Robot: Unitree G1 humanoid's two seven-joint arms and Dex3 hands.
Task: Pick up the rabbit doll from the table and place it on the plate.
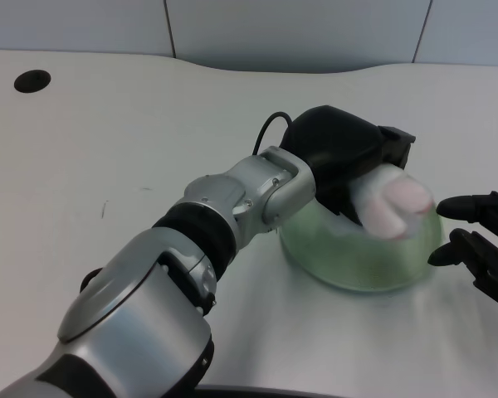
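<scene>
Head view
My left arm (232, 203): I am reaching it from the lower left of the picture across the counter (108, 133), the silver forearm slanting up toward the right.
My left hand (349, 162): it is hovering over the plate, its black back turned to the camera, and it is opening to let go of the doll. My fingers are mostly hidden under the hand's own bulk, so I cannot tell just how they are lying.
Doll (394, 203): the white and pink rabbit is sticking out from the right side of my left hand, blurred. It is hanging above the plate's middle to right part; whether it is touching the plate I cannot tell.
Plate (357, 265): pale green and round, it is sitting on the counter right of centre, partly covered by my hand and wrist along its upper left rim.
My right hand (481, 236): black, it is waiting at the picture's right edge, just beside the plate's right rim, with its fingers pointing left toward the plate.
Cable (270, 128): a thin black loop is rising from my left wrist, behind the hand.
Hole (31, 80): a dark round opening is showing in the counter at the far upper left, well apart from everything else.
Wall (299, 29): grey panels are standing behind the counter's curved far edge.
</scene>
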